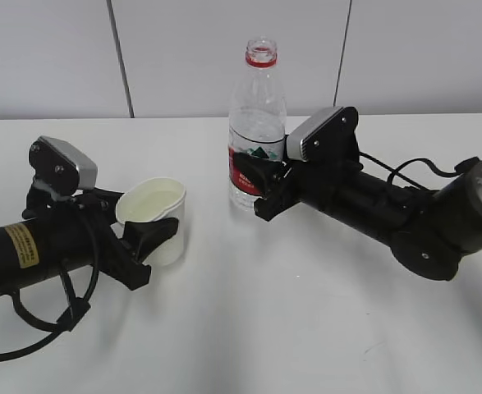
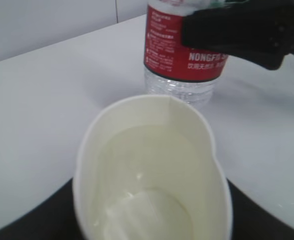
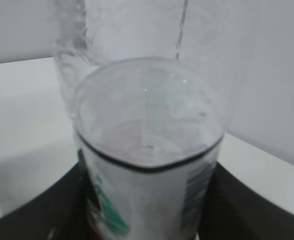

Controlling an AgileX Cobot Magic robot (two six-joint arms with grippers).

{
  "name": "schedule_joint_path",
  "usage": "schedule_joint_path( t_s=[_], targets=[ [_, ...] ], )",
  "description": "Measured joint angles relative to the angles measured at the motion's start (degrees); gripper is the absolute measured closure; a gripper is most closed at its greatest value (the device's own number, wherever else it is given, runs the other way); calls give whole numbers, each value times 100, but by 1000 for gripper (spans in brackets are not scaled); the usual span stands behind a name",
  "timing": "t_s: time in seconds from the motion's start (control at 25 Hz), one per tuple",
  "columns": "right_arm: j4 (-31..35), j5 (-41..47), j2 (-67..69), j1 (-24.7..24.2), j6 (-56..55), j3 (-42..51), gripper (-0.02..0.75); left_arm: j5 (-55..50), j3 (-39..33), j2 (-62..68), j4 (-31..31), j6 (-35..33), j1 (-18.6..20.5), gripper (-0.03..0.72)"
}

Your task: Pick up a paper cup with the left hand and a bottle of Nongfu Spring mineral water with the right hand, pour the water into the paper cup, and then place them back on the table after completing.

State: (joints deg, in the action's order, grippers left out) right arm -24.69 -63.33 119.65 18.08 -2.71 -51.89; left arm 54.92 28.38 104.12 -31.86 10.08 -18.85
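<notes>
Pale panelled wall (image 1: 224, 57) with dark seams (image 1: 120, 57)

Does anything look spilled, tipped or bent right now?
Only the paper cup: its rim is squeezed out of round in the left gripper. The bottle stands upright, uncapped, in the right gripper. No spill shows on the table.

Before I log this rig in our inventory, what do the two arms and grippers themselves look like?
Both are black cylindrical arms with black grippers. The left arm carries a yellow sticker with dark print, a grey box-like module on top, and a looping black cable. The right arm has a similar grey module, a black cable arching over it, and a rounded joint.
</notes>
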Motion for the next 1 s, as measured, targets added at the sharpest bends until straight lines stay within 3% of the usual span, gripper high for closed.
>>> schedule_joint_path(
  t_s=[0.4, 1.0],
  targets=[
    [-10, -30, 0, 0, -256, 619, 356, 99, 0, 125, 588, -285, 0, 288],
    [-10, -30, 0, 0, -266, 648, 357, 1010, 40, 1117, 1176, -597, 0, 291]
  ],
)
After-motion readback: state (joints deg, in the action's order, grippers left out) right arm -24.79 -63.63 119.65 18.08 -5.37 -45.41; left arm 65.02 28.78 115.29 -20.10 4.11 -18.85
